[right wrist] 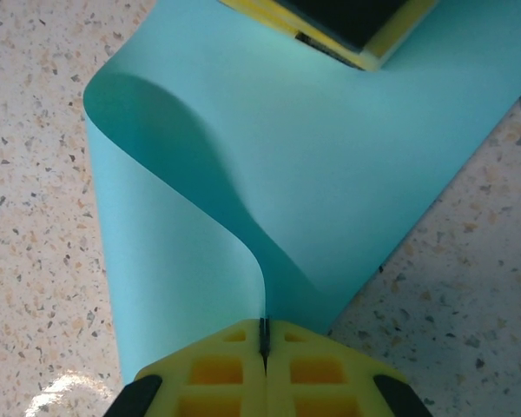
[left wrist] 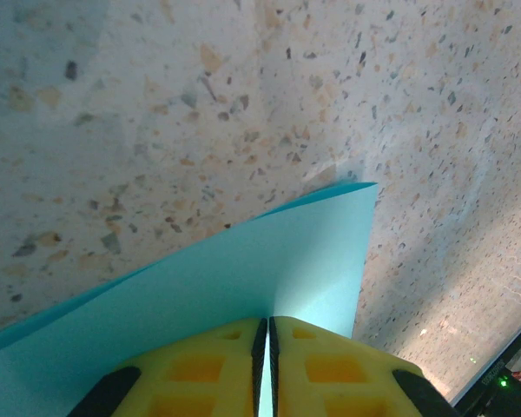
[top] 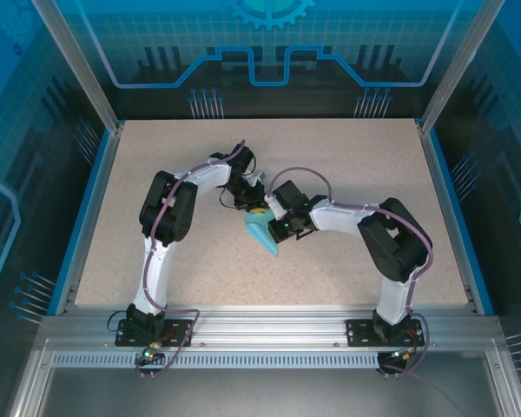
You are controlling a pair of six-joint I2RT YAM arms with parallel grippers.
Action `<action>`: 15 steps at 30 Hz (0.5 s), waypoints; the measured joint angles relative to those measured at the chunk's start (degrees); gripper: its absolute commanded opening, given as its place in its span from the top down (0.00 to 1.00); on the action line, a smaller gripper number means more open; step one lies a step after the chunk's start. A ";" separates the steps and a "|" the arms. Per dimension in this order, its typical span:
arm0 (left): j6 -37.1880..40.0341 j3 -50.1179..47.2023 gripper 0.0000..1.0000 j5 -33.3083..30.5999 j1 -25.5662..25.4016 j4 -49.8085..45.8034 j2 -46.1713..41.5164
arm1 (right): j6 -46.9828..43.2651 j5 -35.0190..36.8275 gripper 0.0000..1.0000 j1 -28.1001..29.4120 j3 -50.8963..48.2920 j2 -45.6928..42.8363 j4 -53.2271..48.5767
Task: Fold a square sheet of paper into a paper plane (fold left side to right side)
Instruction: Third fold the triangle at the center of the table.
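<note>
The square sheet of paper is light blue and sits mid-table between the two arms, lifted and bent over itself. In the left wrist view the paper spreads out ahead of my left gripper, which is slightly open at its edge, a thin blue strip showing between the pads. My right gripper is shut on another edge of the paper, which curls up from the jaws in a soft bend. The left gripper's yellow finger is at the sheet's far side. From above, the left gripper and right gripper stand close together.
The speckled beige table has blue side rails and an aluminium frame along the near edge, where both arm bases are bolted. Bare tabletop lies all around the paper.
</note>
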 measured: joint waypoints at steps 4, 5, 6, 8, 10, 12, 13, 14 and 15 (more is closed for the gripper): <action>0.00 0.00 0.86 0.00 0.00 -0.02 0.00 | 0.00 -0.02 1.00 -0.02 0.31 0.59 -0.15; 0.00 0.00 0.85 0.00 0.00 -0.02 0.00 | 0.00 -0.02 1.00 -0.02 0.44 0.70 -0.17; 0.00 0.00 0.86 0.00 0.00 -0.02 0.00 | 0.02 -0.02 1.00 -0.02 0.52 0.81 -0.20; 0.00 0.00 0.85 0.02 0.00 -0.02 0.00 | 0.00 -0.02 1.00 -0.04 0.61 0.87 -0.31; 0.00 0.00 0.84 0.09 0.00 -0.02 0.00 | 0.00 -0.02 1.00 -0.04 0.63 0.90 -0.37; 0.02 0.02 0.82 0.20 0.00 0.00 0.00 | 0.00 -0.04 1.00 -0.02 0.63 0.90 -0.37; 0.09 0.04 0.81 0.26 0.00 0.02 0.00 | 0.00 -0.04 1.00 -0.02 0.63 0.90 -0.37; 0.26 0.15 0.79 0.37 -0.04 -0.02 0.00 | 0.00 -0.04 1.00 -0.02 0.61 0.90 -0.37; 0.44 0.31 0.77 0.39 -0.11 -0.11 0.00 | 0.00 -0.04 1.00 -0.02 0.61 0.90 -0.37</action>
